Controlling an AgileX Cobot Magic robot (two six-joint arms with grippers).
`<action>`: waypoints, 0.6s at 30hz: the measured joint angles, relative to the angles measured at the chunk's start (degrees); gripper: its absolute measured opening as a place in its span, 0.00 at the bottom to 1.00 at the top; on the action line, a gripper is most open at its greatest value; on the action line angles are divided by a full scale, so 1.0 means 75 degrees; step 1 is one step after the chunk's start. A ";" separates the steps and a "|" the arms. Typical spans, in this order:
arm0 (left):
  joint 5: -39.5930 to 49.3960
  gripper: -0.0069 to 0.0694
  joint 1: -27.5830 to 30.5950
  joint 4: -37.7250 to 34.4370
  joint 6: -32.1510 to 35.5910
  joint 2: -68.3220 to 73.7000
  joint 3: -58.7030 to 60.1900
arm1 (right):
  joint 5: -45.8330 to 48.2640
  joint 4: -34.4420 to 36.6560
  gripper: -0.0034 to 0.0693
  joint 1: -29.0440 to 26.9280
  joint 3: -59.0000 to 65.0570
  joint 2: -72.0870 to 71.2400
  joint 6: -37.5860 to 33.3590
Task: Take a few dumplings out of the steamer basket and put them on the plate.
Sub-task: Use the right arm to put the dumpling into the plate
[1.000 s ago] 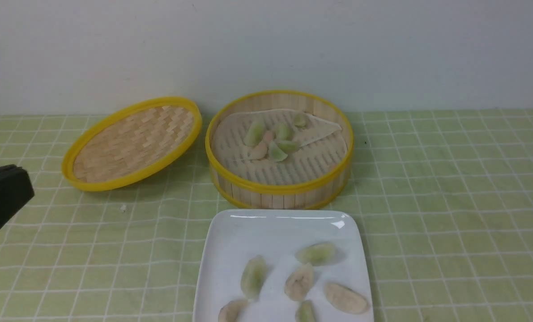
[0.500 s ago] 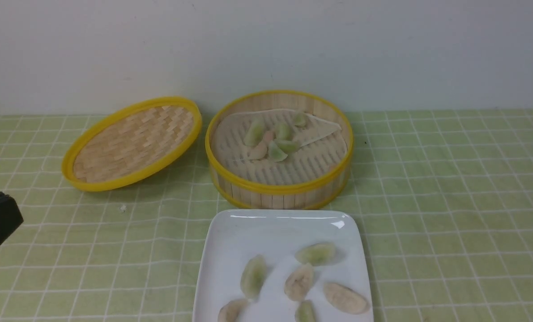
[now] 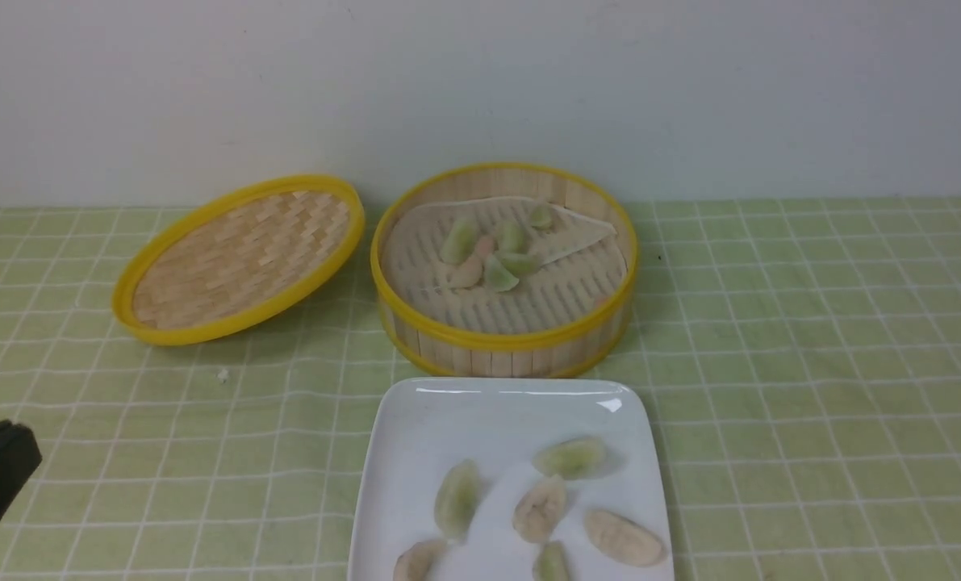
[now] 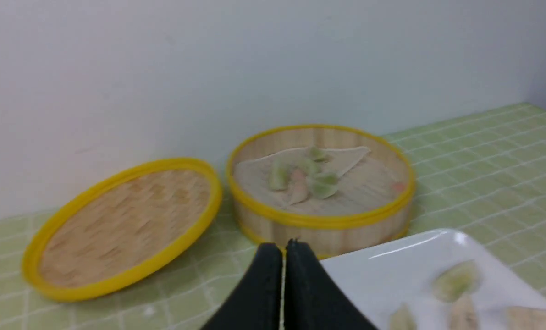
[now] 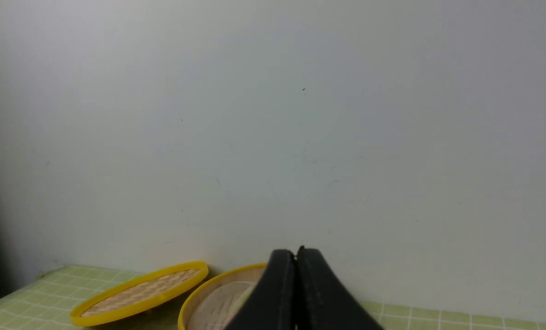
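Observation:
The steamer basket (image 3: 503, 343) stands at the middle back with several green and pinkish dumplings (image 3: 490, 252) on its whitish liner. The white plate (image 3: 480, 411) lies just in front of it and holds several dumplings (image 3: 538, 508). My left gripper (image 3: 0, 460) is at the far left edge, high over the cloth, well away from both; in the left wrist view it (image 4: 284, 247) is shut and empty. My right gripper (image 5: 295, 253) is shut and empty in its wrist view, held high and facing the wall; it is out of the front view.
The shallow woven lid (image 3: 238, 257) leans tilted left of the basket. A green checked cloth (image 3: 811, 363) covers the table. A white wall stands close behind the basket. A small white crumb (image 3: 222, 375) lies in front of the lid.
My left gripper has drawn down and back toward the lower left corner of the front view. The dumplings, basket and plate have not moved.

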 joint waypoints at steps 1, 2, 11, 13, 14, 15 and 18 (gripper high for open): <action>-0.0120 0.08 0.0323 0.0000 0.0002 -0.0254 0.0356 | 0.0000 0.0000 0.03 0.0000 0.0000 0.0000 0.0000; -0.0209 0.08 0.0572 0.0000 0.0008 -0.0452 0.0565 | 0.0000 0.0000 0.03 0.0000 0.0000 0.0000 0.0000; -0.0155 0.08 0.1811 0.0000 0.0022 -0.1423 0.2538 | 0.0000 -0.0006 0.03 0.0000 0.0000 0.0000 0.0007; 0.0079 0.08 0.1837 0.0007 0.0040 -0.1423 0.2551 | 0.0000 -0.0009 0.03 0.0000 0.0000 0.0000 0.0007; 0.0150 0.08 0.1837 0.0007 0.0042 -0.1423 0.2555 | 0.0000 -0.0009 0.03 0.0000 0.0000 0.0000 0.0007; 0.0160 0.08 0.1837 0.0007 0.0048 -0.1423 0.2555 | 0.0000 -0.0009 0.03 0.0000 0.0000 0.0000 0.0007; 0.0176 0.08 0.1837 0.0015 0.0065 -0.1423 0.2555 | 0.0000 -0.0009 0.03 0.0000 0.0000 0.0000 0.0007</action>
